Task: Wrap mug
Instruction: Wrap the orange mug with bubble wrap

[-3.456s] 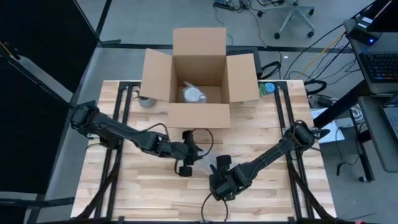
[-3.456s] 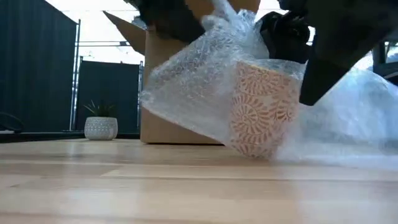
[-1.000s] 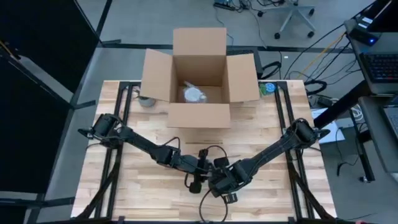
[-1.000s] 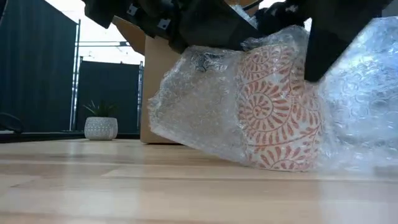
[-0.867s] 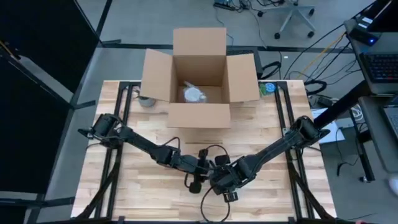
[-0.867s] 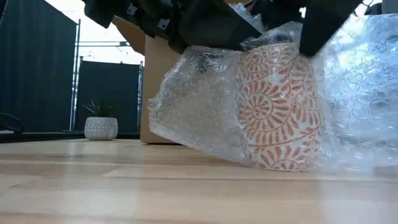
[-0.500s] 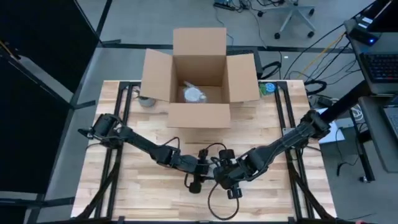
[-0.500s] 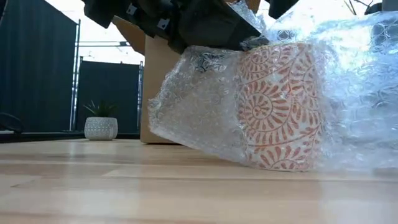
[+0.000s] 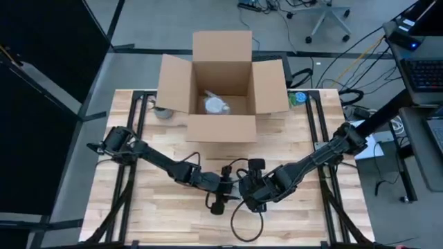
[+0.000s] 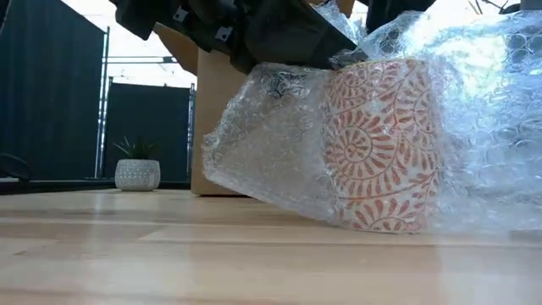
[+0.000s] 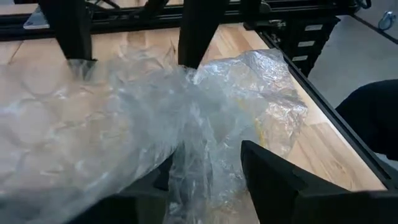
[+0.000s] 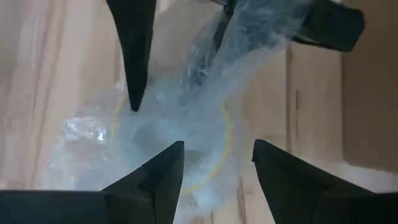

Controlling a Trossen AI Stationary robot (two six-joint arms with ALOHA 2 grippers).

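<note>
A mug (image 10: pixel 381 144) with a red-orange leaf pattern stands upright on the wooden table, inside clear bubble wrap (image 10: pixel 262 144). My left gripper (image 10: pixel 271 38) sits over the mug's top left, open, with wrap (image 11: pixel 205 155) between its fingers. My right gripper (image 12: pixel 217 168) hangs open above the mug's wrapped mouth (image 12: pixel 174 143), fingers pointing down. In the high view both grippers (image 9: pixel 227 185) (image 9: pixel 250 187) meet at the table's middle and hide the mug. My left gripper has a gathered bunch of bubble wrap (image 11: pixel 208 174) between its two open fingers, coming in level from the table's left. The wrap hangs down the mug's left side, its lower edge (image 10: pixel 212 178) clear of the table. My right gripper's fingers (image 11: pixel 193 37) stand at the raised wrap; I cannot tell whether they touch it.
An open cardboard box (image 9: pixel 221 128) stands at the table's far middle with a wrapped thing (image 9: pixel 216 105) inside. A small grey pot (image 9: pixel 164 112) sits to its left and a green object (image 9: pixel 297 98) to its right. Bare tabletop (image 10: pixel 169 254) lies near the front.
My right gripper has risen from the mug's near right side and gone toward the far edge, and now hangs above the mug. The wrap on the mug's right has come up higher beside and over the mug. The mug has shifted a little toward the front.
</note>
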